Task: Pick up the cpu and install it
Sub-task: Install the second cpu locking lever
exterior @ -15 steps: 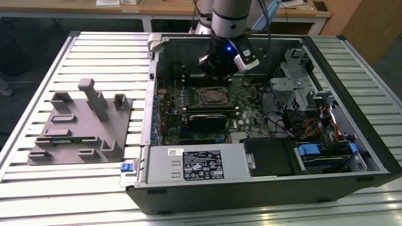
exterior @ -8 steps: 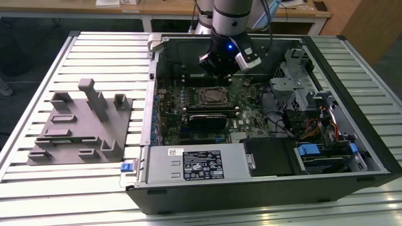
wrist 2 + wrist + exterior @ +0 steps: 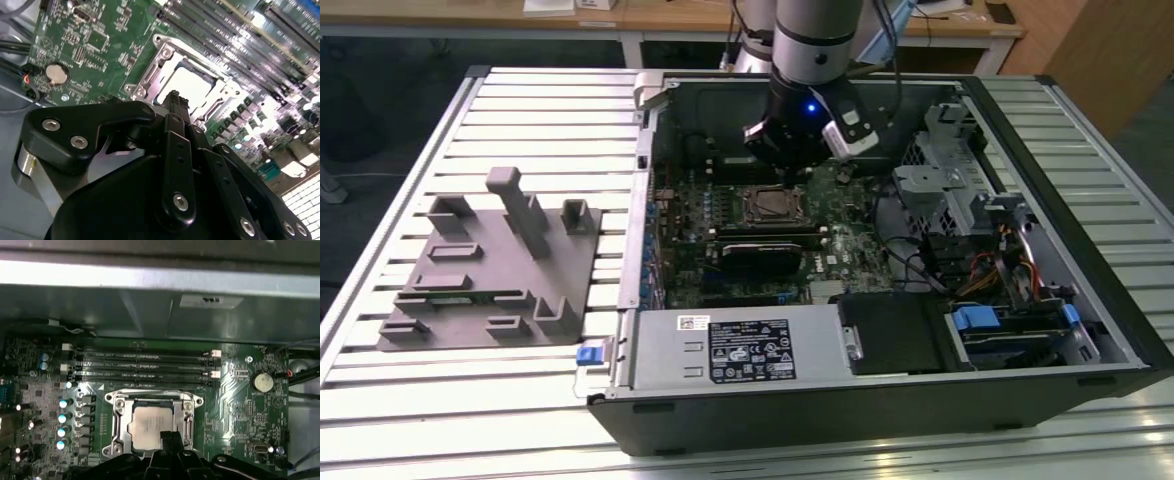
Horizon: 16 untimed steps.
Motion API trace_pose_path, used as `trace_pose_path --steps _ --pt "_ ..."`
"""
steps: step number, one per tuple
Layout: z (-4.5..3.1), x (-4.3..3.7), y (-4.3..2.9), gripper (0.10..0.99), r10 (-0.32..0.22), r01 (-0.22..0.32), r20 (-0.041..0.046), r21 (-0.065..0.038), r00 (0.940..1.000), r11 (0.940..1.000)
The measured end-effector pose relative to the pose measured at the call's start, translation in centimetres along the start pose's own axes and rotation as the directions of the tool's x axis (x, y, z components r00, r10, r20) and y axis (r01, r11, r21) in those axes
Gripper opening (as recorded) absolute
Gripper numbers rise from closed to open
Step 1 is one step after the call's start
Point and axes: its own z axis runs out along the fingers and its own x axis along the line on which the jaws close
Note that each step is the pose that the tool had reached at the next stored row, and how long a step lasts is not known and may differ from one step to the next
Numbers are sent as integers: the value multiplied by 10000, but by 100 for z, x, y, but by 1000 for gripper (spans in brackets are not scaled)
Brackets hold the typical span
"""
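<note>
The cpu point(image 3: 152, 425), a small square chip with a silvery top, lies flat inside the metal-rimmed socket frame point(image 3: 117, 420) on the green motherboard. The second wrist view shows the cpu point(image 3: 192, 85) seated within that frame point(image 3: 150, 75). My gripper point(image 3: 167, 436) hangs just above the chip's near edge, its black fingers point(image 3: 172, 120) drawn together with nothing between them. In the exterior view the gripper point(image 3: 798, 160) is inside the open computer case, just behind the socket with the cpu point(image 3: 774, 205).
A grey plastic fixture point(image 3: 494, 270) lies on the slatted table at the exterior view's left. Several memory slots point(image 3: 145, 367) run beside the socket, with a coin battery point(image 3: 262, 381) nearby. A long grey box point(image 3: 734, 345) with a white label and a drive cage point(image 3: 947, 170) crowd the case.
</note>
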Motion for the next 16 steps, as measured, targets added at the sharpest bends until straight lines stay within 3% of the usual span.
trace_pose_path --steps 7,14,16 --pt "-51 0 -27 106 -1 1 -1 0 10000 10000" --pt "-65 4 -217 106 0 0 -6 1 10000 10000" --pt "-67 6 -252 106 7 -7 -102 -11 9999 10000"
